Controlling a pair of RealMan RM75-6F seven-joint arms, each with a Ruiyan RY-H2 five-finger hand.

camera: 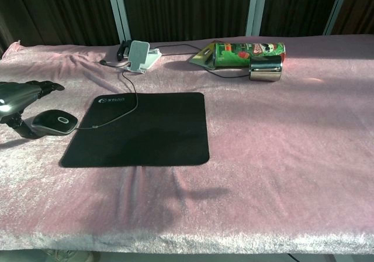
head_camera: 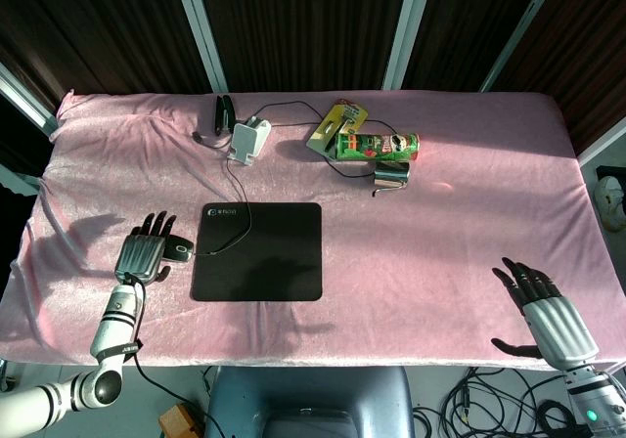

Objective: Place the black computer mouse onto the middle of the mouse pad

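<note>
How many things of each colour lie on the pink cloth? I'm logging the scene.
Black: 3, the computer mouse, the mouse pad, the stapler-like item
White: 1, the stand
Green: 1, the can
Yellow: 1, the packet
Silver: 1, the metal cup
Total: 7

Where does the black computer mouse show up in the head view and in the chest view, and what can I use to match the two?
Head view: the mouse sits left of centre, just off the mouse pad's left edge, partly under the left hand.
Chest view: the mouse is at the far left, beside the pad's left edge.
Shared landmark: the mouse's cable running across the pad's upper left corner.
</note>
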